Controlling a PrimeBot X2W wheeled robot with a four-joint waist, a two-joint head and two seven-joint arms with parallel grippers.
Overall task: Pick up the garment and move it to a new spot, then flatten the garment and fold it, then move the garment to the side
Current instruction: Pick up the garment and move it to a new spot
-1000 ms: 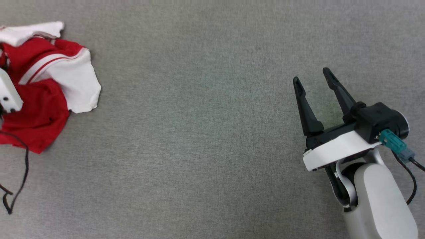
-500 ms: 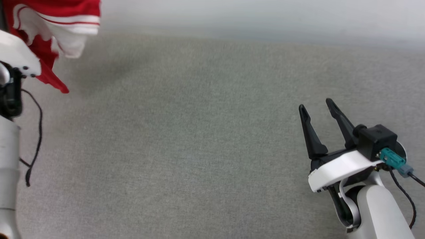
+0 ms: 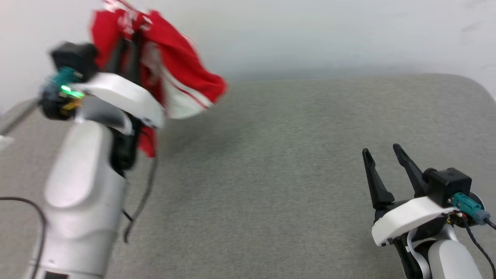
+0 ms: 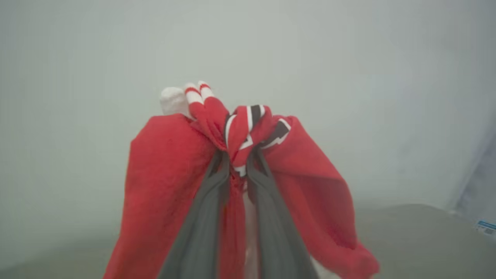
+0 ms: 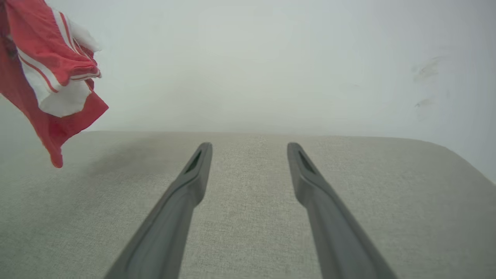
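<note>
The garment (image 3: pixel 182 73), a red T-shirt with white sleeves and striped trim, hangs bunched in the air at the upper left of the head view, clear of the grey surface. My left gripper (image 3: pixel 128 50) is shut on the garment (image 4: pixel 240 135); in the left wrist view its fingers (image 4: pixel 211 193) pinch a gathered knot of red cloth with black-and-white lettering. From the right wrist view the garment (image 5: pixel 46 77) dangles at the far left above its shadow. My right gripper (image 3: pixel 383 155) stands open low at the right, with nothing between its fingers (image 5: pixel 193 174).
The grey fabric-covered table (image 3: pixel 271 174) spreads out below, its rounded far right corner (image 3: pixel 474 87) meeting a pale wall (image 3: pixel 329 31). A black cable (image 3: pixel 141 201) hangs from the left arm.
The left arm has lifted the garment off the table and swung it up and to the right. The head camera has tilted up, bringing the wall into view. The right gripper stays open.
</note>
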